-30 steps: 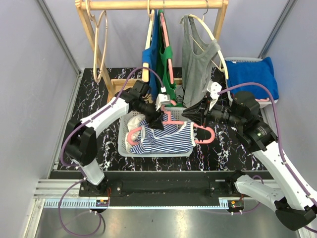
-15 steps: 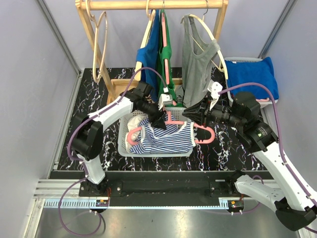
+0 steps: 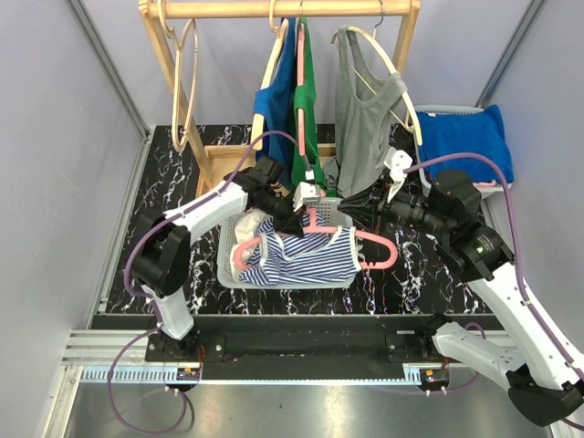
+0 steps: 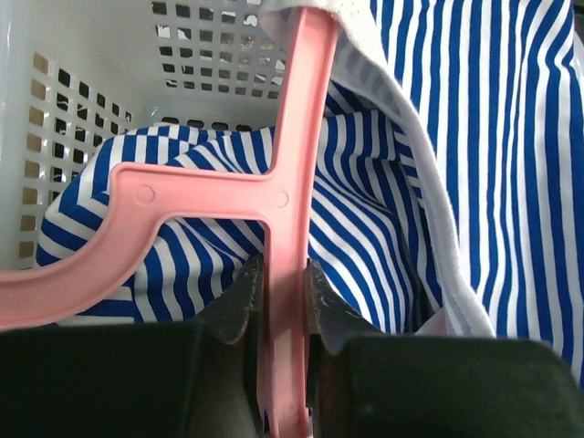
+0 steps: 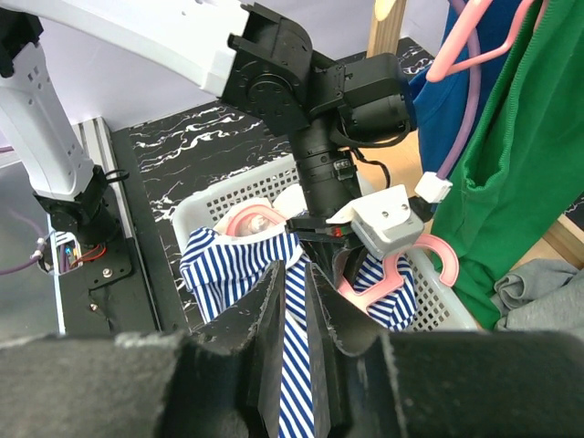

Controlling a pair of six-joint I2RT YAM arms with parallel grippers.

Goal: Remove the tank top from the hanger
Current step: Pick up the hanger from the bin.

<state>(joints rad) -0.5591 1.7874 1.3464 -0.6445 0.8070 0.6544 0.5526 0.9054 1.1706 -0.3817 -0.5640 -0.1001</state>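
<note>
My left gripper (image 4: 283,297) clamps the pink hanger (image 4: 294,109) by its left arm, beside the stem; my right gripper (image 5: 294,301) is still empty, above the white basket (image 3: 225,246). Stripping step: next, I judge, the strap must slide off the hanger's right arm. Hanger's long axis runs left-right, hook toward the rack (image 3: 274,9).

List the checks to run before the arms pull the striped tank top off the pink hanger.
1. Left gripper clamped on pink hanger's left arm, beside the stem: ok.
2. Right gripper pinching striped tank top: not ok, it holds nothing yet.
3. Tank top free of hanger: not ok, a hanger arm is threaded through it.
4. Garment held over white basket: ok.
5. Hanger hook clear of green shirt: cannot tell.
</note>
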